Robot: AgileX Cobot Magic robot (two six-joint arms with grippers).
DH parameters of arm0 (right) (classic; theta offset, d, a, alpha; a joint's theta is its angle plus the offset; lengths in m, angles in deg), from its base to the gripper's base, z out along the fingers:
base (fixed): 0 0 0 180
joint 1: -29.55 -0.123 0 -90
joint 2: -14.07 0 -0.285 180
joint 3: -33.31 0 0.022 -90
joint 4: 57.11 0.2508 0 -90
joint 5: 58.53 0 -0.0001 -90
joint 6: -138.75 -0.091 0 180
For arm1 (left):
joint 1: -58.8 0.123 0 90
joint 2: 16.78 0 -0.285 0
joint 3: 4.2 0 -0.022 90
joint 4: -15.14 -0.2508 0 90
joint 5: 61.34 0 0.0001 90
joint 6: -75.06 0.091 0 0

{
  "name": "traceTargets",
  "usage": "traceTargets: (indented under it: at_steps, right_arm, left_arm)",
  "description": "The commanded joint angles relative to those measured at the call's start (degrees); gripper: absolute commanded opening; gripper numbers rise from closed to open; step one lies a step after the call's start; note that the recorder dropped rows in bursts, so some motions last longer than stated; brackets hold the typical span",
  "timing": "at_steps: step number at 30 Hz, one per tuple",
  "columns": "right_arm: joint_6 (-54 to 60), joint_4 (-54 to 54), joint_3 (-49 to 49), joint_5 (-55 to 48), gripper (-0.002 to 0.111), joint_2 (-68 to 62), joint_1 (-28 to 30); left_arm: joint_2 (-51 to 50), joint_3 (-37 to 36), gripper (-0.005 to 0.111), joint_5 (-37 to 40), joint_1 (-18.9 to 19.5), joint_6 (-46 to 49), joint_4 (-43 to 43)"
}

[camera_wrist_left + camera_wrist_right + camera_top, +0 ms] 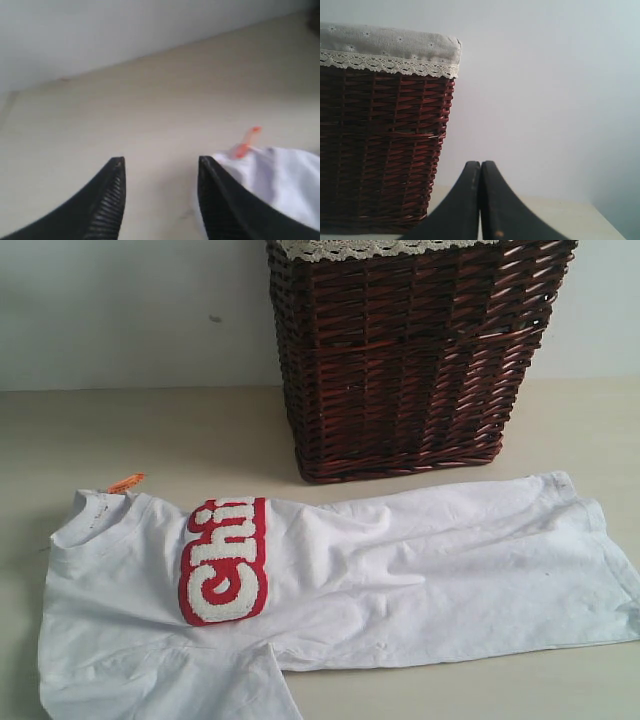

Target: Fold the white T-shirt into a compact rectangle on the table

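Note:
The white T-shirt [400, 570] lies across the table [150, 435], folded lengthwise, collar to the left and hem to the right. Its red strip with fuzzy white lettering [225, 560] faces up, and the orange neck tag [126, 482] sticks out at the collar. No gripper shows in the exterior view. In the left wrist view my left gripper [161, 161] is open above bare table, one finger beside the shirt's collar edge [285, 180] and the orange tag [247, 141]. My right gripper [480, 164] is shut with nothing in it, held clear of the shirt and facing the wall.
A dark brown wicker basket [410, 350] with a lace-trimmed cloth liner stands at the back of the table, just behind the shirt's middle. The right wrist view shows the basket [380, 150] beside that gripper. A pale wall [120, 310] rises behind the table.

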Motion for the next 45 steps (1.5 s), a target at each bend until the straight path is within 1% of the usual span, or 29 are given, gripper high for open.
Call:
traceTargets:
  at_steps: [1,3,4,6,8,9,10,11,13,14,16,17,21,24,29,31,34,36,38,40,42,45]
  right_arm:
    - [0.0,0.0,0.3,0.0,0.0,0.4,0.3]
    - [0.0,0.0,0.3,0.0,0.0,0.4,0.3]
    - [0.0,0.0,0.3,0.0,0.0,0.4,0.3]
    - [0.0,0.2,0.3,0.0,0.0,0.4,0.3]
    - [0.0,0.2,0.3,0.0,0.0,0.4,0.3]
    - [0.0,0.2,0.3,0.0,0.0,0.4,0.3]
    - [0.0,0.2,0.3,0.0,0.0,0.4,0.3]
    - [0.0,0.2,0.3,0.0,0.0,0.4,0.3]
    - [0.0,0.2,0.3,0.0,0.0,0.4,0.3]
    - [0.0,0.2,0.3,0.0,0.0,0.4,0.3]
    - [0.0,0.2,0.3,0.0,0.0,0.4,0.3]
    - [0.0,0.2,0.3,0.0,0.0,0.4,0.3]
    - [0.0,0.2,0.3,0.0,0.0,0.4,0.3]
    - [0.0,0.2,0.3,0.0,0.0,0.4,0.3]
    - [0.0,0.3,0.3,0.0,0.0,0.4,0.3]
    - [0.0,0.3,0.3,0.0,0.0,0.4,0.3]
    - [0.0,0.3,0.3,0.0,0.0,0.4,0.3]
    - [0.0,0.3,0.3,0.0,0.0,0.4,0.3]
    - [0.0,0.3,0.3,0.0,0.0,0.4,0.3]
    - [0.0,0.3,0.3,0.0,0.0,0.4,0.3]
    - [0.0,0.3,0.3,0.0,0.0,0.4,0.3]
    - [0.0,0.3,0.3,0.0,0.0,0.4,0.3]
  left_arm:
    - [-5.2,0.5,0.043,22.1,-0.6,-1.6,1.7]
    - [-7.5,0.5,0.04,30.5,-0.6,0.5,-0.4]
    - [-8.9,0.5,0.037,32.5,-0.6,3.2,-0.8]
    - [-11.4,0.5,0.03,32.7,-0.6,9.5,-1.9]
    - [-14.7,0.5,0.025,30.7,-0.6,18.1,-3.0]
    - [-17.8,0.6,0.027,29.6,-0.6,25.4,-3.1]
    - [-19.1,0.9,0.03,29.6,-0.6,28.8,-3.1]
    - [-21.0,1.9,0.035,30.2,-0.6,29.9,-3.1]
    - [-23.6,4.6,0.039,31.9,-0.6,29.9,-3.1]
    - [-24.7,5.7,0.038,31.9,-0.6,29.9,-3.1]
    - [-28.4,8.7,0.018,32.0,-0.6,29.9,-3.1]
    - [-30.7,10.6,0.0,32.0,-0.6,29.9,-3.1]
    - [-37.7,16.5,0.004,32.2,-0.6,29.9,-3.2]
    - [-43.5,20.4,0.004,29.4,-0.6,29.9,-3.2]
    - [-48.9,23.7,0.004,26.8,-0.6,29.9,-3.2]
    - [-50.2,24.8,0.004,25.9,-0.6,29.9,-3.2]
    - [-52.0,26.8,0.004,21.5,-0.6,29.9,-3.0]
    - [-52.8,28.0,0.004,17.1,-0.6,29.9,-2.2]
    - [-53.2,28.5,0.004,13.5,-0.6,29.9,0.9]
    - [-53.3,28.6,0.004,11.9,-0.6,29.9,4.2]
    - [-53.4,28.5,0.004,11.8,-0.6,29.2,5.9]
    - [-53.5,28.3,0.004,15.3,-0.6,29.5,5.5]
